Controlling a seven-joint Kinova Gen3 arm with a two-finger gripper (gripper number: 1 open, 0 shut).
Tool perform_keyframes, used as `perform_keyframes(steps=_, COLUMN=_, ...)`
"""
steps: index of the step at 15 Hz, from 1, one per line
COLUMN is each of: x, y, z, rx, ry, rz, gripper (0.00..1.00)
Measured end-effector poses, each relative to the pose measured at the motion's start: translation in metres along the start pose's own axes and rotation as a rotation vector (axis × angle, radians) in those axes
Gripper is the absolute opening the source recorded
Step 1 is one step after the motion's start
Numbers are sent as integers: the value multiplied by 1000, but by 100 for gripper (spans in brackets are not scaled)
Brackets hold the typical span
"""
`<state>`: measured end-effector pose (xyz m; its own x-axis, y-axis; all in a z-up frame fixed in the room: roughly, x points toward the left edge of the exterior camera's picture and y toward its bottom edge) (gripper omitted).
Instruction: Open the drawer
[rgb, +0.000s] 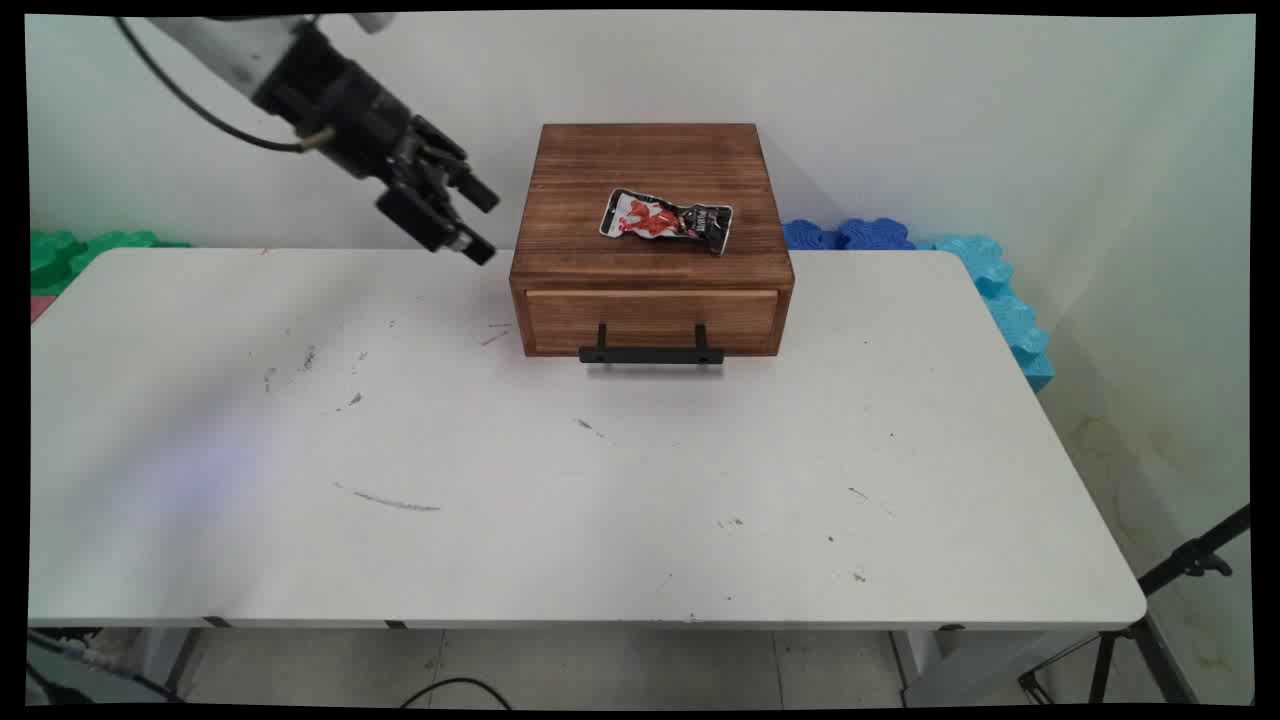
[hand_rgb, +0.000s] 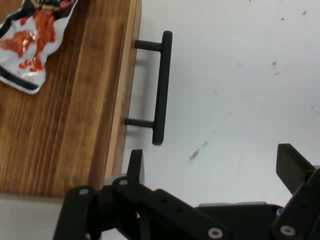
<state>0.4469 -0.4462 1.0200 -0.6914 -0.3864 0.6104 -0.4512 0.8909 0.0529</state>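
Observation:
A brown wooden drawer box stands at the back middle of the white table. Its drawer front is shut, with a black bar handle facing the near side. A crumpled red, white and black snack wrapper lies on the box top. My gripper hangs in the air to the left of the box, open and holding nothing. In the hand view the box top, the wrapper and the handle lie beyond the fingers.
Green foam pieces lie behind the table's left end, and blue foam pieces run behind its right end. A black tripod stands on the floor at the lower right. Cables hang below the table's near edge.

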Motion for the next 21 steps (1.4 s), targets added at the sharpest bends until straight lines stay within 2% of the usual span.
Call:
perform_keyframes(steps=7, x=29, y=9, z=49, rx=10, ry=-50, rz=53, gripper=100)
perform_keyframes(steps=13, x=47, y=21, z=117, rx=12, ry=-113, rz=126, gripper=100)
perform_keyframes(steps=21, x=52, y=20, z=192, rx=43, ry=-157, rz=155, gripper=100)
